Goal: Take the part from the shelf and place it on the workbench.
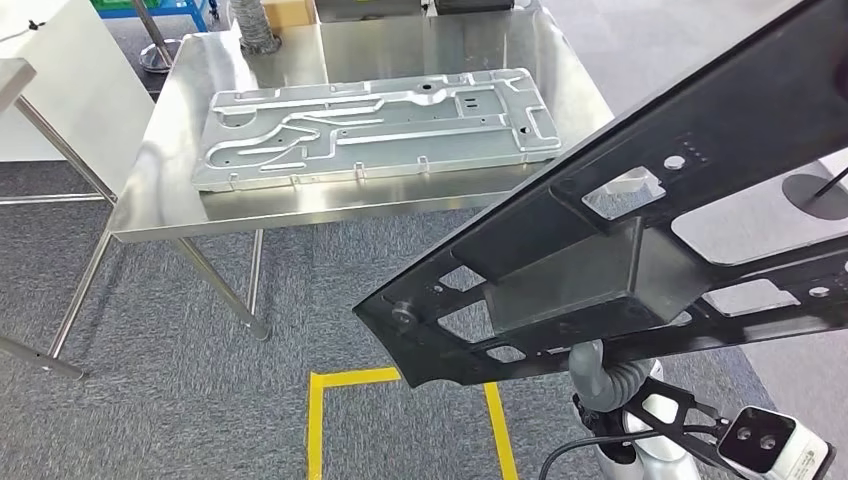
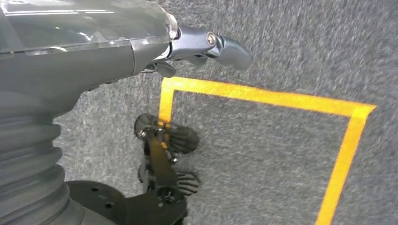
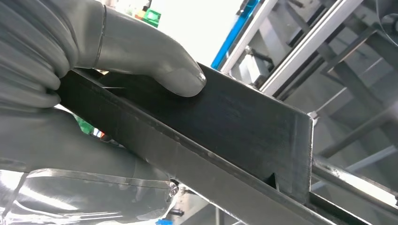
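Note:
The part is a long black panel (image 1: 640, 230) with cut-outs, held tilted in the air at the right of the head view, short of the workbench. My right hand (image 3: 94, 51) grips it, thumb pressed on the black panel's (image 3: 225, 122) flat face and fingers under its edge. In the head view that arm's ribbed wrist (image 1: 605, 380) shows just below the panel. The steel workbench (image 1: 170, 150) stands ahead to the left and carries a silver stamped plate (image 1: 375, 125). My left hand (image 2: 94, 56) hangs over the carpet, holding nothing, one finger (image 2: 225, 47) stretched out.
A yellow tape square (image 1: 330, 400) marks the grey carpet in front of the bench; the tape (image 2: 263, 96) also lies under my left hand. A white table (image 1: 60, 80) stands at the far left. Metal shelf rails (image 3: 328, 56) rise behind the panel.

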Available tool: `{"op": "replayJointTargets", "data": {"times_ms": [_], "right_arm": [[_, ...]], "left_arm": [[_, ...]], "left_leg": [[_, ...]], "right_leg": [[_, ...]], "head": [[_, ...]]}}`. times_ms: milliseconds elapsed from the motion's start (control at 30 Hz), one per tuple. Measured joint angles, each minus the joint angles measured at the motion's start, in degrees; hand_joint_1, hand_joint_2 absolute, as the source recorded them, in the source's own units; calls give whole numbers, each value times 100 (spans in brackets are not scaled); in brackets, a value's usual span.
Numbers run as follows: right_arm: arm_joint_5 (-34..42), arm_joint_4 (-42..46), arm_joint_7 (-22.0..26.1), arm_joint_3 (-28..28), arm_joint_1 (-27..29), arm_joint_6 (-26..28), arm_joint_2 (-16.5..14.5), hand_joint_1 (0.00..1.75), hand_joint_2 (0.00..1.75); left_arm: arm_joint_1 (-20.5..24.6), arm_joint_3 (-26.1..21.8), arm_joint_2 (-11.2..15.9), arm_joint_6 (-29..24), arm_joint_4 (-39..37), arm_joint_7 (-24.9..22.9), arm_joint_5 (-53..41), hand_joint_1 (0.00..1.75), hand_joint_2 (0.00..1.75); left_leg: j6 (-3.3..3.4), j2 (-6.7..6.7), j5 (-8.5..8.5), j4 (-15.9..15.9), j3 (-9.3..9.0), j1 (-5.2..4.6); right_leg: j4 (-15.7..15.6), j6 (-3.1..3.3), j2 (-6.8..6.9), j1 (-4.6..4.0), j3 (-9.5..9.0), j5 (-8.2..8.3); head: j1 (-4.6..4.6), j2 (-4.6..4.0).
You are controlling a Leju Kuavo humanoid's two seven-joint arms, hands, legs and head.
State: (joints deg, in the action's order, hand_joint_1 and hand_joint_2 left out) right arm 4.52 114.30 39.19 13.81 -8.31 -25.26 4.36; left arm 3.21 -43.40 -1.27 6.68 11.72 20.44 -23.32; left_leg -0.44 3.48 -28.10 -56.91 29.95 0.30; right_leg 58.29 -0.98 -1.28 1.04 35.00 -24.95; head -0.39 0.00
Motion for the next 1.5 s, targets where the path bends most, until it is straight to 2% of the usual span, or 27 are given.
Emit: {"op": "replayJointTargets", "data": {"times_ms": [67,100,200,233,267,333,400,433,533,600,633,700,733,767,800,867,933,1000,1100,1167,1233,1267,1300,1333,1400,1433,1500], "right_arm": [[-7,40,0,-11,46,-74,-30,175,175],[-15,65,0,-17,59,-104,-53,175,175],[-33,101,0,-43,115,-136,-112,175,175],[-34,103,0,-52,139,-138,-124,175,175],[-32,105,0,-65,157,-143,-135,175,175],[-20,113,0,-97,169,-155,-153,175,175],[-6,120,0,-131,163,-163,-171,175,175],[-2,123,0,-146,160,-167,-179,175,175],[-2,141,1,-190,158,-178,-187,175,175],[-14,174,2,-222,155,-183,-187,175,175],[-22,194,2,-240,158,-186,-187,175,175],[-43,219,2,-264,185,-193,-187,175,175],[-50,226,2,-270,207,-195,-187,175,175],[-57,233,2,-272,225,-197,-187,175,175],[-67,244,2,-273,236,-199,-187,175,175],[-92,277,2,-273,242,-199,-188,175,175],[-114,314,2,-273,242,-192,-193,175,175],[-120,341,2,-273,243,-183,-204,175,175],[-112,381,2,-275,239,-178,-224,175,175],[-106,392,2,-275,235,-178,-239,175,175],[-91,394,2,-279,244,-187,-245,175,175],[-73,394,2,-285,254,-199,-245,175,175],[-53,395,2,-293,266,-218,-245,175,175],[-32,398,2,-304,279,-239,-245,175,175],[-8,414,2,-329,299,-282,-250,175,175],[-3,427,1,-349,308,-311,-260,175,175],[-8,460,2,-396,328,-389,-299,175,175]], "left_arm": [[0,-2,-1,12,1,5,-16,0,175],[9,-3,-4,20,2,7,-21,0,175],[20,-15,-13,34,2,10,-31,0,175],[13,-24,-14,34,2,11,-37,0,175],[5,-33,-14,34,2,11,-44,0,175],[-2,-51,-14,34,2,11,-62,0,175],[5,-68,-11,34,2,11,-73,0,175],[10,-76,-11,35,2,11,-78,0,175],[18,-89,-11,36,2,11,-105,0,175],[19,-91,-13,37,2,13,-121,0,175],[22,-91,-13,39,2,15,-126,0,175],[23,-94,-13,46,2,22,-136,0,175],[21,-95,-12,52,2,27,-142,0,175],[17,-97,-12,59,2,32,-146,0,175],[14,-98,-12,67,2,36,-153,0,175],[14,-99,-15,80,2,41,-173,0,175],[26,-99,-20,86,2,43,-196,0,175],[35,-99,-22,86,2,38,-208,0,175],[47,-99,-15,88,7,25,-217,0,175],[53,-99,-16,88,8,17,-229,0,175],[42,-99,-16,85,8,13,-237,0,175],[33,-99,-15,84,8,13,-237,0,175],[26,-100,-15,84,8,13,-237,0,175],[22,-101,-14,84,8,14,-237,0,175],[17,-101,-11,82,8,16,-239,0,175],[19,-101,-9,80,8,21,-242,0,175],[16,-101,-9,73,8,36,-249,0,175]], "left_leg": [[-64,-86,-98,-119,10,12],[-93,-153,-203,-342,104,17],[-150,-287,-590,-1489,773,37],[-156,-296,-598,-1730,959,38],[-153,-301,-477,-1743,1041,38],[-116,-309,57,-1116,874,36],[-55,-321,414,-399,592,11],[-27,-323,456,-222,520,-5],[55,-310,399,-133,481,-15],[121,-303,384,-66,411,10],[151,-302,372,-38,371,19],[190,-302,323,-31,321,9],[199,-300,293,-31,291,2],[200,-296,259,-32,250,-3],[197,-289,221,-33,195,-9],[178,-274,132,-36,76,-15],[128,-260,51,-50,17,-37],[65,-254,2,-41,4,-44],[-24,-276,-123,-164,4,-37],[-76,-298,-384,-750,280,-15],[-119,-305,-624,-1531,762,15],[-132,-307,-602,-1725,932,27],[-138,-310,-458,-1690,990,37],[-135,-313,-209,-1424,930,44],[-107,-327,282,-617,638,38],[-80,-331,396,-330,519,27],[-20,-331,387,-149,437,0]], "right_leg": [[-42,83,15,15,-73,-42],[-61,122,29,23,-124,-68],[-70,177,70,5,-249,-173],[-69,178,76,0,-290,-210],[-69,174,78,-4,-342,-250],[-69,155,82,-12,-480,-347],[-71,110,88,-28,-584,-439],[-75,81,89,-34,-602,-468],[-117,-16,93,-38,-626,-514],[66,-75,99,-36,-570,-629],[347,-97,100,-32,-430,-754],[1162,-124,101,-28,61,-1039],[1485,-132,101,-26,297,-1091],[1610,-133,101,-27,441,-1022],[1495,-125,102,-27,466,-824],[748,-77,101,-33,237,-263],[133,-15,100,-57,4,13],[9,42,93,-79,-45,-12],[-61,137,100,-43,-130,-41],[-99,185,121,-28,-214,-77],[-101,199,130,-27,-271,-133],[-101,195,129,-27,-307,-166],[-101,187,126,-25,-353,-201],[-101,175,124,-24,-411,-242],[-97,130,122,-34,-528,-336],[-94,99,120,-44,-565,-375],[-101,36,116,-59,-586,-417]], "head": [[-1,0],[-1,0],[-2,0],[-2,0],[-2,0],[-2,0],[-2,0],[-1,0],[-2,0],[-1,0],[-1,0],[0,0],[0,0],[0,0],[0,0],[0,0],[1,0],[0,0],[-2,0],[-2,0],[-2,0],[-2,0],[-2,0],[-2,0],[-2,0],[-2,0],[-1,0]]}}
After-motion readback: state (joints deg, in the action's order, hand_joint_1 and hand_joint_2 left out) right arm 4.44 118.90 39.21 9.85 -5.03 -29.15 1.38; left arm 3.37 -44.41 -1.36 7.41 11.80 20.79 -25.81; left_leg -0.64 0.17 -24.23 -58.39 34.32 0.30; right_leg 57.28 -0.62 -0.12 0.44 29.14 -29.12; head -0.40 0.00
